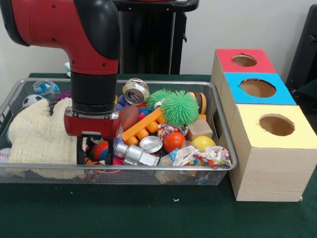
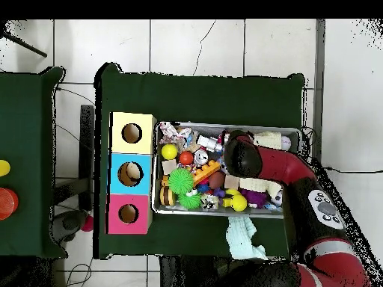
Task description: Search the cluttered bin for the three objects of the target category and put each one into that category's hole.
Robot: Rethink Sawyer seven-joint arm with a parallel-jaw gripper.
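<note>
The wire mesh bin stands on the green table, full of clutter; it also shows in the overhead view. My gripper reaches down into its front left part, open, with one black finger against the cream cloth. An orange and black thing lies between the fingers; I cannot tell whether it is the tiger toy. A yellow soft-looking thing lies near the bin's rim in the overhead view. The red-surround hole is the farthest on the wooden box, also in the overhead view.
A cream knitted cloth fills the bin's left. Green spiky ball, can, orange ball, yellow ball and silver metal parts crowd the right. Blue hole and yellow hole sit nearer.
</note>
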